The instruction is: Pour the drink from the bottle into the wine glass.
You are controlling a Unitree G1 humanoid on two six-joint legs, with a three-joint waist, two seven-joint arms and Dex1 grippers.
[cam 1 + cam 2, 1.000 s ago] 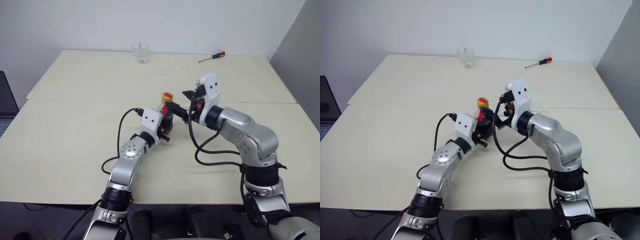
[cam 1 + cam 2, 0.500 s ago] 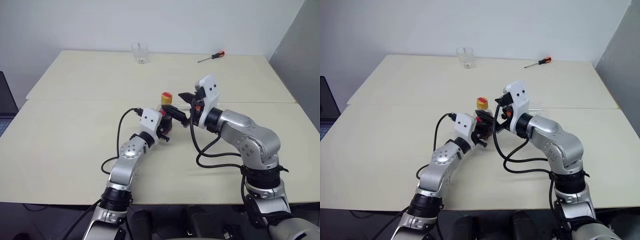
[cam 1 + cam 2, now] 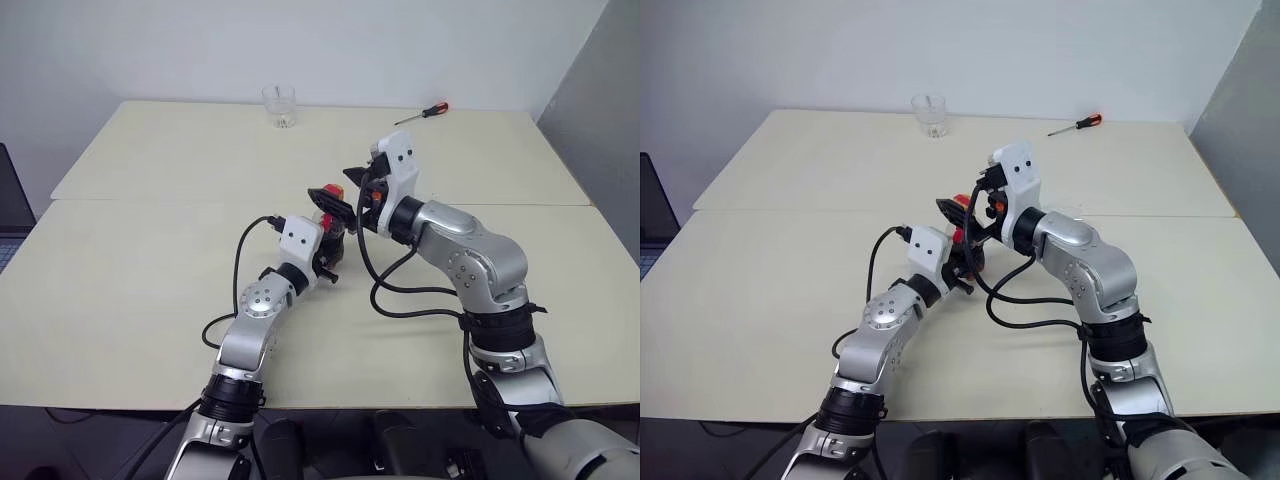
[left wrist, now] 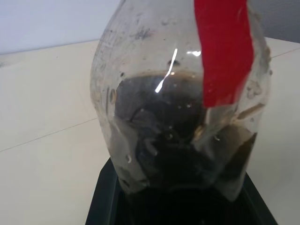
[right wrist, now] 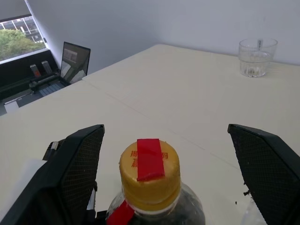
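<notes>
The bottle (image 4: 178,108) stands upright at the middle of the table, clear and bulbous, with a red strip down its side. The dark brown drink (image 4: 178,154) fills its lower part. My left gripper (image 3: 334,248) is shut on the bottle's body. The yellowish cap (image 5: 150,171) carries a red tape strip. My right gripper (image 5: 164,133) is open, with one black finger on each side of the cap and not touching it. In the left eye view the right gripper (image 3: 342,193) hovers at the bottle's top. The wine glass is hidden.
A short clear tumbler (image 3: 280,104) stands at the table's far edge. A red-handled screwdriver (image 3: 424,112) lies at the far right. A seam (image 3: 150,200) joins the two tabletops. A laptop (image 5: 75,58) sits off the table's left side.
My right gripper has moved left and slightly forward, from beside the bottle to straddling its cap. The left gripper and the bottle have stayed put.
</notes>
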